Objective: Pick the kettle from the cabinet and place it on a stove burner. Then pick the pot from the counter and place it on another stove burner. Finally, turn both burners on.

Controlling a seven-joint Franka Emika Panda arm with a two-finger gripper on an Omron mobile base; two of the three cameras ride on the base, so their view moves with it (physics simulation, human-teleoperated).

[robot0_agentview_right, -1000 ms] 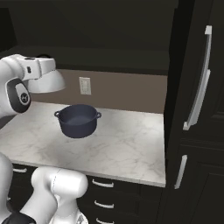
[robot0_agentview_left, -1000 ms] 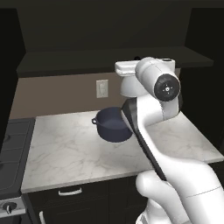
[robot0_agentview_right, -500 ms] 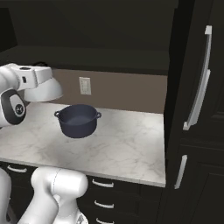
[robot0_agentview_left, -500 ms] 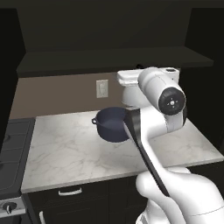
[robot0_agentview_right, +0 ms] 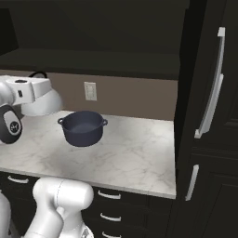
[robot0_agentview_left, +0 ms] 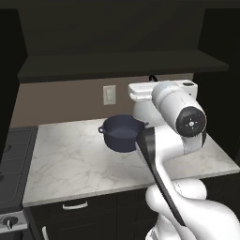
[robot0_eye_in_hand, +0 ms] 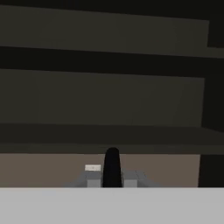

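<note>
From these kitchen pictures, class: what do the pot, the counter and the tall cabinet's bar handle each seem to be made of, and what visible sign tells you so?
The pot: probably enamelled or coated metal, judging by its even dark blue-grey skin with a soft sheen. The counter: stone-like, marble by its look, white with grey veins. The bar handle: seemingly brushed metal, pale silver against the black cabinet, which looks like painted panelling. All of it is rendered, so these remain guesses.

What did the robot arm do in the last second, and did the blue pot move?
The arm's elbow swung rightward in the left base view and leftward in the right base view, its wrist sinking slightly. It grabbed nothing and let go of nothing. The pot stayed put on the counter, and the wall outlet and cabinet look unchanged.
</note>
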